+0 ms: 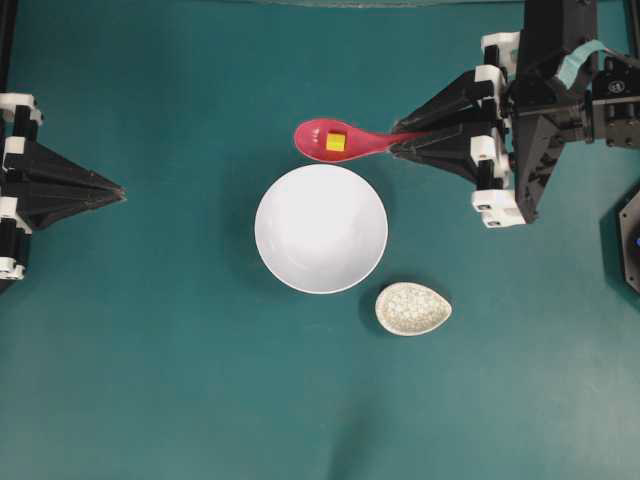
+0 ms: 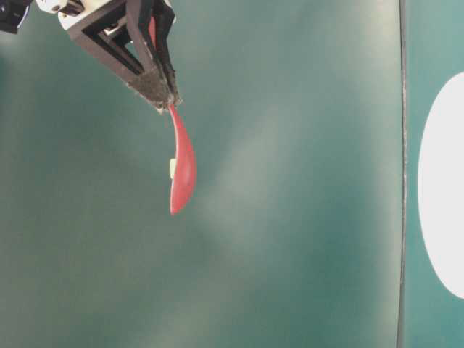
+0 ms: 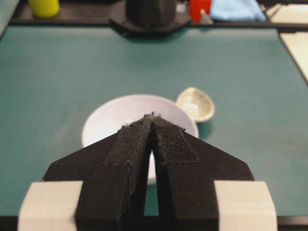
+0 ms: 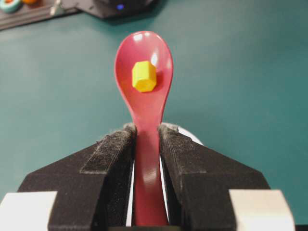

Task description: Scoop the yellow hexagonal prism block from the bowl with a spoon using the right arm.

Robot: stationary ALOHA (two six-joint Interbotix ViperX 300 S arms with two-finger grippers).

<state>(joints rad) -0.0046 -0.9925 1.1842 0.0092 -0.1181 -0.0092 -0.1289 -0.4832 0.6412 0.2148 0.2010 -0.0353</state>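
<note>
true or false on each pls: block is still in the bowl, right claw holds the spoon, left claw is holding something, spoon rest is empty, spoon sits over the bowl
1. The block is in the bowl. False: it lies in the scoop of the spoon, and the bowl shows nothing inside.
2. The right claw holds the spoon. True: its jaws clamp the handle.
3. The left claw is holding something. False: it is shut on nothing.
4. The spoon rest is empty. True.
5. The spoon sits over the bowl. False: in the overhead view it is just beyond the bowl's rim.
</note>
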